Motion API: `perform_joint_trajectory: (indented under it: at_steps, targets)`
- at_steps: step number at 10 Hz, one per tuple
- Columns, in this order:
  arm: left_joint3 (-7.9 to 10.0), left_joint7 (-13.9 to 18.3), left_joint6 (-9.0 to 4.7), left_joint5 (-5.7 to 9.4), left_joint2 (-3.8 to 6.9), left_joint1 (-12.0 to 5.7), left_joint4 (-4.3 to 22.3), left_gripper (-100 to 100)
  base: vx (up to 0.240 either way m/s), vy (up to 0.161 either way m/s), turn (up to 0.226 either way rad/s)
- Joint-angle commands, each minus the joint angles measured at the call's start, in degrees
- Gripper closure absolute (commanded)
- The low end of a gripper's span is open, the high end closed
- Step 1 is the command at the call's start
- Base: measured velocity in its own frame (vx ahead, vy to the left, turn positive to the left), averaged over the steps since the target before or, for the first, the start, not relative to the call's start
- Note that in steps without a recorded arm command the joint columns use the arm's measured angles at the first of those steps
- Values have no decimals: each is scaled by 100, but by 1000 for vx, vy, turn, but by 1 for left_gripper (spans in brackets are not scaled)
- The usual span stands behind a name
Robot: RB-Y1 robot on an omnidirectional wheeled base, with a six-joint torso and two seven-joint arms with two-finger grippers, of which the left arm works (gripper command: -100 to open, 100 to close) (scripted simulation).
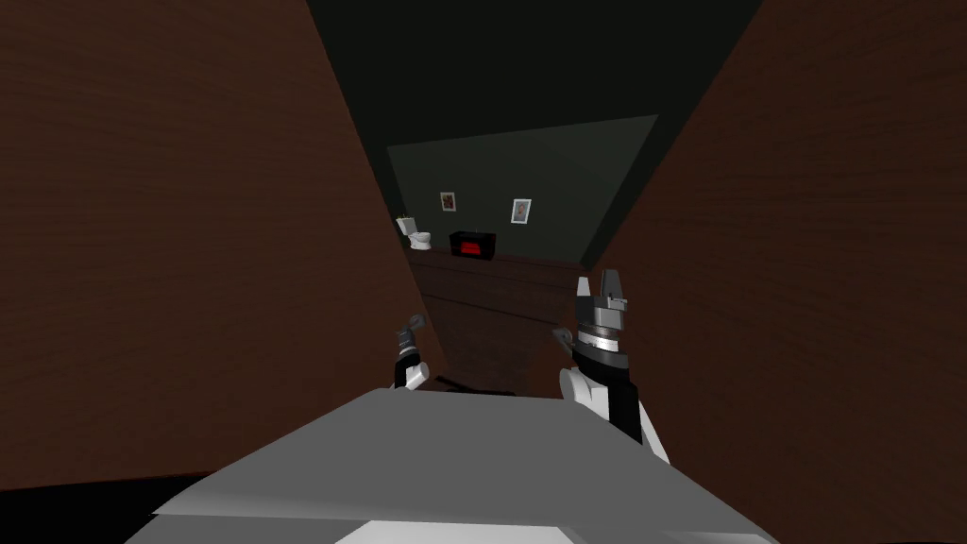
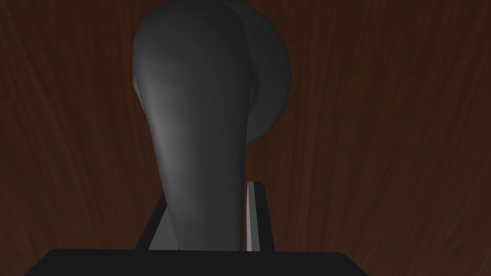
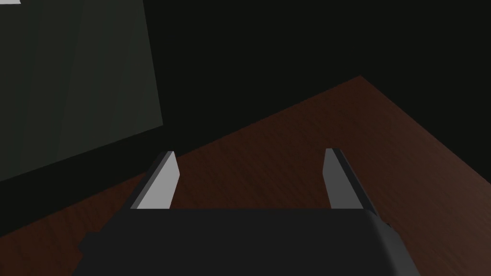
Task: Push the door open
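While your left hand (image 2: 207, 201) grips the grey lever handle (image 2: 196, 120), fingers pressing its sides, the brown door (image 1: 189, 236) it belongs to stands along your left (past its edge a dim room with a toilet (image 1: 418, 236) shows). Your right hand (image 3: 249, 182) hangs open, holding nothing, beside the brown panel (image 1: 831, 283) on your right.

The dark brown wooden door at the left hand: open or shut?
Open: a gap beside the door shows a white toilet in the room beyond.
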Motion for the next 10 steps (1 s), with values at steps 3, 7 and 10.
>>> perform_joint_trajectory:
  at_steps: [3,7,10]
  targets:
    - [237,-88,-146,160,73,-109,73,100,202,28,32]
    - [429,-155,-201,291,-64,-100,138,100,180,11,60]
    - [555,-216,-240,381,69,-103,128,100,107,26,15]
